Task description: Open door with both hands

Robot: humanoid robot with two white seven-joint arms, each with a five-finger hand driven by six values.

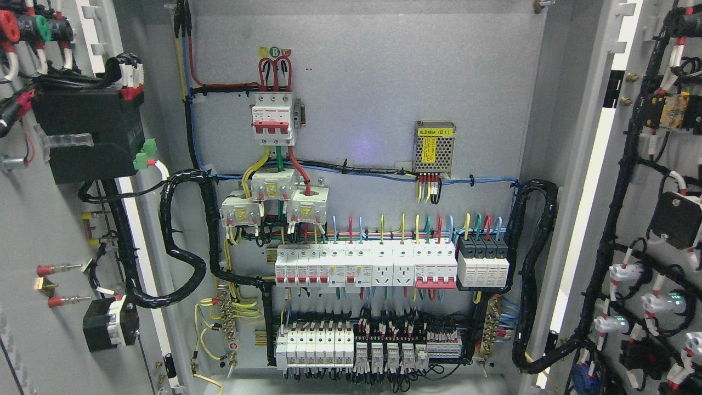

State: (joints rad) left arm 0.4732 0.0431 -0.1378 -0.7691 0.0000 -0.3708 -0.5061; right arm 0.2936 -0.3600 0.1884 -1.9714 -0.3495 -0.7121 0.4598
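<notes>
You are looking straight into an open grey steel electrical cabinet, and both of its doors stand swung wide. The left grey metal door leaf fills the picture's left edge, its inner face toward you, carrying a black box-shaped module and a thick black wrapped cable loom. The right grey metal door leaf fills the right edge, likewise showing its inner face (wired with black looms and small white lamp backs). Each leaf runs tall and upright, long axis vertical, with its free edge out of frame toward you.

Between them the opening is clear across its whole width, down to the grey back panel with its white three-pole breaker, perforated metal power supply and long row of white circuit breakers.

Neither robot hand shows anywhere, so you cannot tell how the fingers stand or how they lie relative to the doors.
</notes>
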